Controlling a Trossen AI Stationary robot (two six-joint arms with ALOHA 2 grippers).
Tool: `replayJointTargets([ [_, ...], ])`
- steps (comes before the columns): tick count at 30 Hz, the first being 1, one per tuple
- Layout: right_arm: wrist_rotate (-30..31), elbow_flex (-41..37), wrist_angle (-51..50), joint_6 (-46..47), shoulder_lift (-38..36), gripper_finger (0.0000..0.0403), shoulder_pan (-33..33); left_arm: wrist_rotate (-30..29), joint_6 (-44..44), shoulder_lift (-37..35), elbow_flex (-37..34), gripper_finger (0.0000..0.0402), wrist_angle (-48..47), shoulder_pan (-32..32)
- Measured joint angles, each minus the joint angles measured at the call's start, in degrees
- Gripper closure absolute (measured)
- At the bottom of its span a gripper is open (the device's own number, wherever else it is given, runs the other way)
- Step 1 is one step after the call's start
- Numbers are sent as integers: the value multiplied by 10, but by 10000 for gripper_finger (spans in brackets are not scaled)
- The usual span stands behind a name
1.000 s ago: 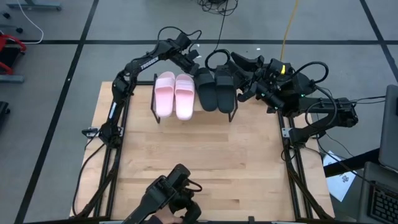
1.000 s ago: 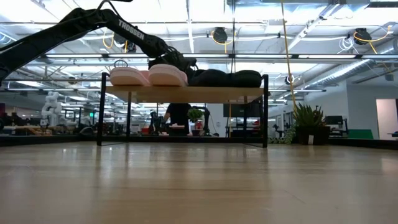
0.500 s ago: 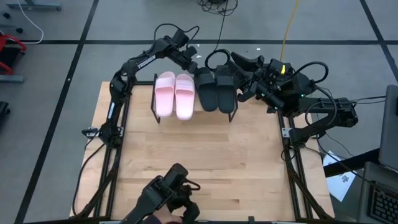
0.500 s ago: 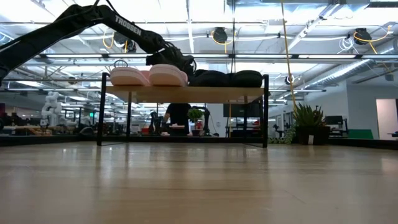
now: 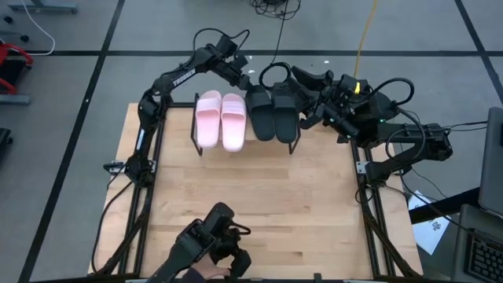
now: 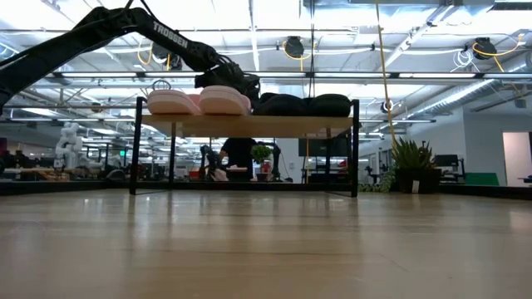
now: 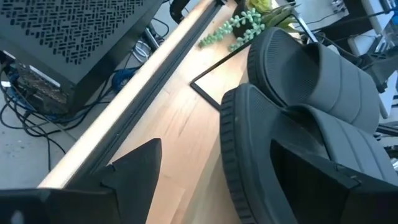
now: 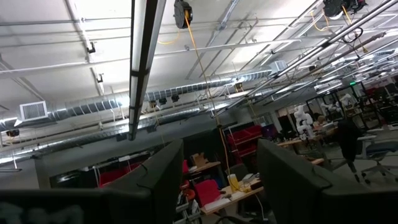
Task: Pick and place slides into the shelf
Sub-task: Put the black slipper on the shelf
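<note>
The shelf (image 5: 245, 146) stands at the far edge of the counter (image 5: 251, 204), in the upper middle of the high view. All four slides lie on it in a row, soles down. The pink pair (image 5: 221, 119) takes the left half; the black pair (image 5: 273, 112) takes the right half, the inner pink and inner black slide touching or nearly so. In the low view the same row shows on the plank (image 6: 246, 124), pink slides (image 6: 198, 101) left, black slides (image 6: 301, 105) right.

The left end effector (image 5: 240, 73) hangs just beyond the far end of the left black slide, in the upper middle of the high view, beside the toe. Its fingers stand apart, released, holding nothing. In the left wrist view one dark finger (image 7: 134, 167) shows at the lower left, with the black slides (image 7: 298, 143) filling the right side of the frame, close to it and partly between the fingers.

The right end effector (image 5: 302, 79) is held well above the shelf, in the high view just beside the far end of the right black slide. Its fingers (image 8: 163, 180) are spread, grasping nothing, and point up at the ceiling.
</note>
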Motion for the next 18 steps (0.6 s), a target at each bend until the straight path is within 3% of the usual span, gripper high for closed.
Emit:
replayJointTargets([
  [10,0,0,-4,-3,0,209,-3,2,-17,-5,6,130,25,8],
  [18,0,0,-14,2,0,209,-15,13,2,-7,62,167,-16,7],
])
